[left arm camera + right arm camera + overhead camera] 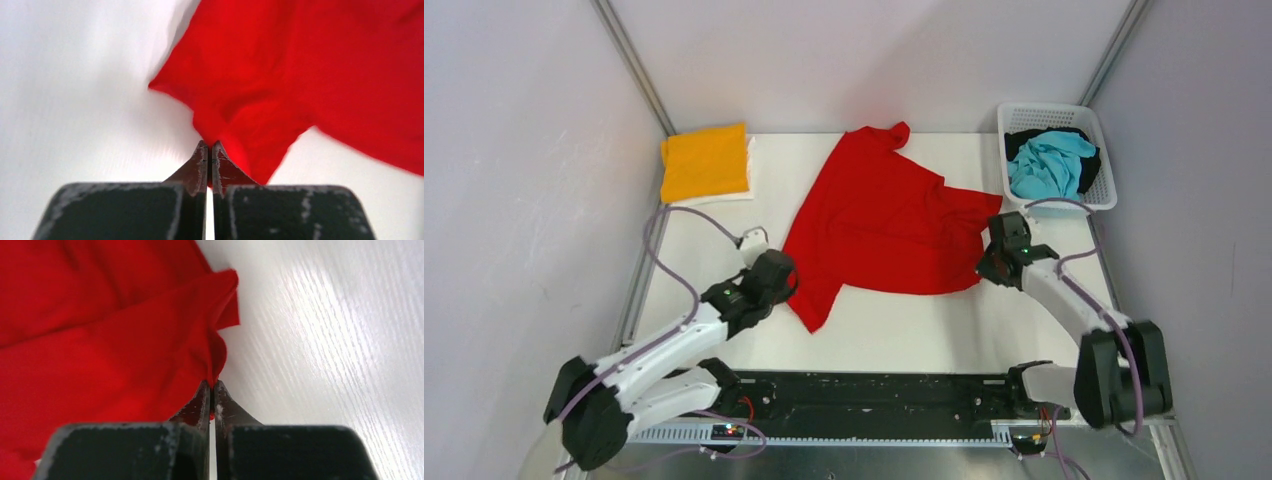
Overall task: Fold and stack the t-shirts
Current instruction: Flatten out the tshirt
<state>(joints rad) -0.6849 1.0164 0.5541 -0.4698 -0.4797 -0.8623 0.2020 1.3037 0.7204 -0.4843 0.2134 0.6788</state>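
Well, the white counter [904,330] fills most of the space, and the red t-shirt [879,215] lies spread across its middle, stretched between the two tools and not yet folded. It sits askew, its collar end to the left and one sleeve trailing down beside the left tool.

Far ahead of the left tool [209,150] and off to its left, a folded orange t-shirt [704,160] rests on a white t-shirt [750,165], evidently the stack in the making. Just beyond the right tool [212,387] stands a white basket [1107,190] holding a turquoise t-shirt [1049,165] and a black t-shirt [1024,137] crumpled together, by the look of it waiting their turn.

The left tool is clamped shut on a fold of red cloth at the shirt's edge near the sleeve. The right tool is pinched tight on a corner of the opposite edge. With a grip at each side, I'd judge the pair mean to lift or tug the shirt flat and square before the first fold. An uneven pull could bunch it.
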